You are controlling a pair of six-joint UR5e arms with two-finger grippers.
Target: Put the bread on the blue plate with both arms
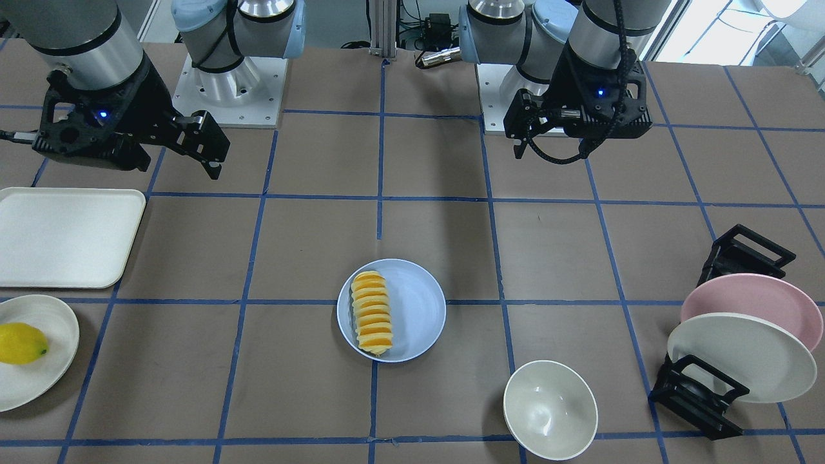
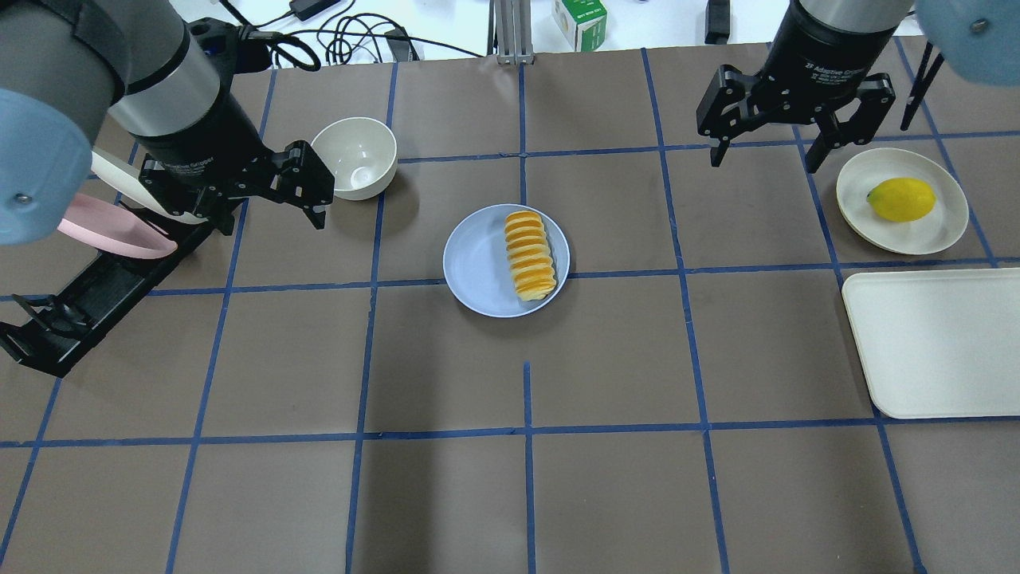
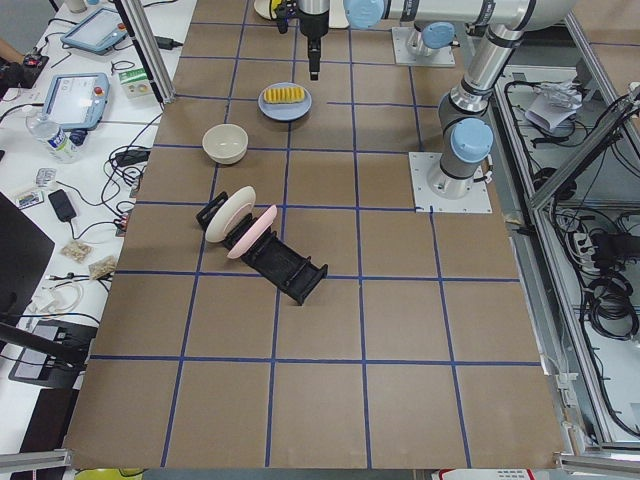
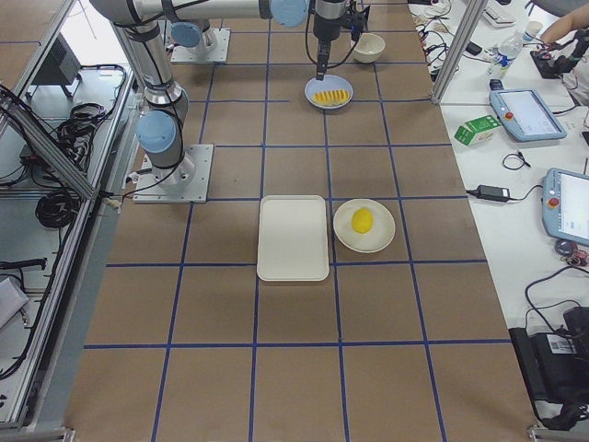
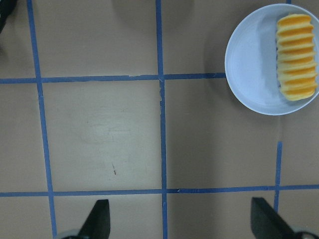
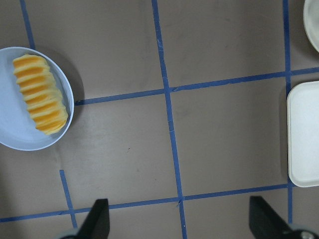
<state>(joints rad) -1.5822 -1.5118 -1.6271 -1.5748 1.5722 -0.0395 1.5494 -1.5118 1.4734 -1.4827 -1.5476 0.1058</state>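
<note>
Bread (image 2: 530, 255) is on the blue plate (image 2: 476, 271), you can see it plainly: the sliced row lies lengthwise on the plate's right half as the robot sees it, one end close to the near rim. The plate sits mid-table, right on a blue tape crossing.

Look at the left gripper (image 2: 275, 217): it hangs above the table on the left, well apart from the plate, fingers spread wide with nothing between them. Your left wrist view confirms it, with both fingertips (image 5: 99, 221) far apart at the bottom edge and the plate and bread off in the top right corner.

Now the right gripper (image 2: 763, 161): it hovers over the far right of the table, also well clear of the plate, its fingers spread and empty. From its wrist camera the bread shows at the left edge.

Around them, a white bowl (image 2: 355, 157) stands on the far side of the table. A lemon (image 2: 900, 199) rests on a cream plate (image 2: 940, 233) at the far right, with a white tray (image 2: 940, 343) just nearer than it. On the left, a pink plate (image 2: 111, 233) leans in a black rack (image 2: 88, 295).
</note>
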